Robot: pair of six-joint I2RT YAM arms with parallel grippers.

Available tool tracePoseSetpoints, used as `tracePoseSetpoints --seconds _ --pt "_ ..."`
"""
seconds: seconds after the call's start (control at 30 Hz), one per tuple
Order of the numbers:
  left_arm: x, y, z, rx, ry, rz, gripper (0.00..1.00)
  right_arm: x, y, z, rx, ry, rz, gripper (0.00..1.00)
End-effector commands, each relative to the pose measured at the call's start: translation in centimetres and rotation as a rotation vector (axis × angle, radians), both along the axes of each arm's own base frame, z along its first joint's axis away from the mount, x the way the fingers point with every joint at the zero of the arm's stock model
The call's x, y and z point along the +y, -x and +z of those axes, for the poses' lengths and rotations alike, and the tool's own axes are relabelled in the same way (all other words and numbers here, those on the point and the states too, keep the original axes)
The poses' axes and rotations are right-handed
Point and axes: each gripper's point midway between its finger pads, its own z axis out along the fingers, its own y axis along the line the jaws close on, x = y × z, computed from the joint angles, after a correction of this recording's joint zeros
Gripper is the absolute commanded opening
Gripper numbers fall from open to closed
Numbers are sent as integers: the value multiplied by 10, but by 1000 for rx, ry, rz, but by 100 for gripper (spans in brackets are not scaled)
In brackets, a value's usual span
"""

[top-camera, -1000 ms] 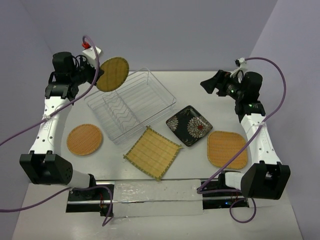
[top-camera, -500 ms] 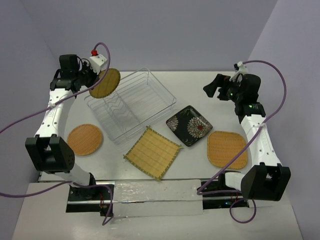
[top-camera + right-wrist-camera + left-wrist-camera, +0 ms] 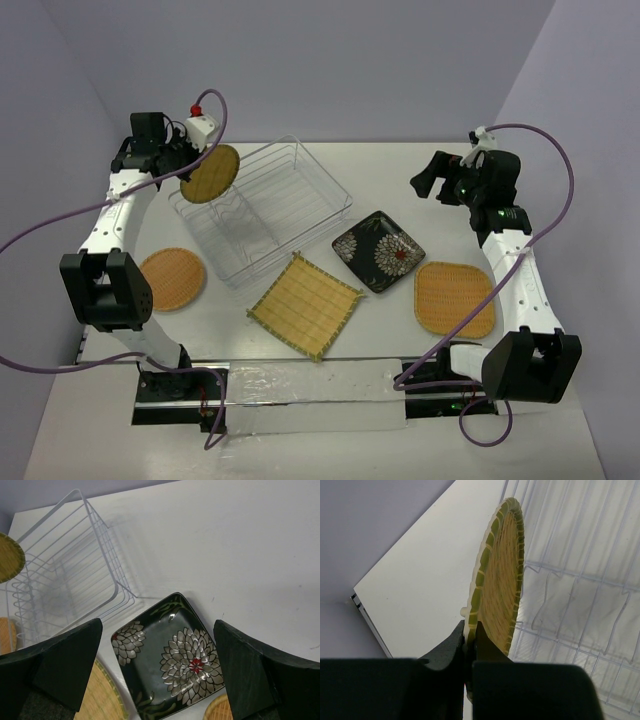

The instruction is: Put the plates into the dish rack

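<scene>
**One plate held at the rack, four flat on the desk**

The dish rack [image 3: 322, 169], a rectangular basket of thin silver-white wire with a row of upright slots, sits askew on the desk [image 3: 400, 180], left of centre. A round woven plate [image 3: 211, 174], orange-yellow with a greenish rim, stands nearly on edge over the rack's far left end, pinched at its rim by the left fingers [image 3: 445, 652]. A second round woven plate [image 3: 172, 278] lies flat left of the rack. The yellow bamboo plate [image 3: 305, 304] lies just in front of the rack, turned diamond-wise. The black flowered plate [image 3: 378, 251] lies to the rack's right, and the rounded-square woven plate [image 3: 455, 298] lies nearer and further right.
</scene>
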Motion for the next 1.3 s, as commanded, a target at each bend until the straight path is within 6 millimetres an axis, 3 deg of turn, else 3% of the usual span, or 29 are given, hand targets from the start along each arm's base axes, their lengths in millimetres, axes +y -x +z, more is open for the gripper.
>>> tracePoseSetpoints --seconds 0.0,0.27,0.53,0.97,1.13,1.27 --pt "8 -13 13 -68 -26 23 0 -5 1 9 -29 21 -20 100" --pt "0 -10 11 -55 -8 67 0 -10 1 8 -25 33 -42 100" --pt "-11 -15 22 -65 -18 118 0 -13 0 5 -19 45 -55 100" --pt "-17 -4 -23 23 -82 38 0 -17 1 2 -18 73 -65 100" --pt "-23 0 -28 64 -87 -26 0 -15 0 2 -17 71 -57 100" --pt "-27 1 -15 44 -60 -33 0 -16 0 2 -17 73 -56 100"
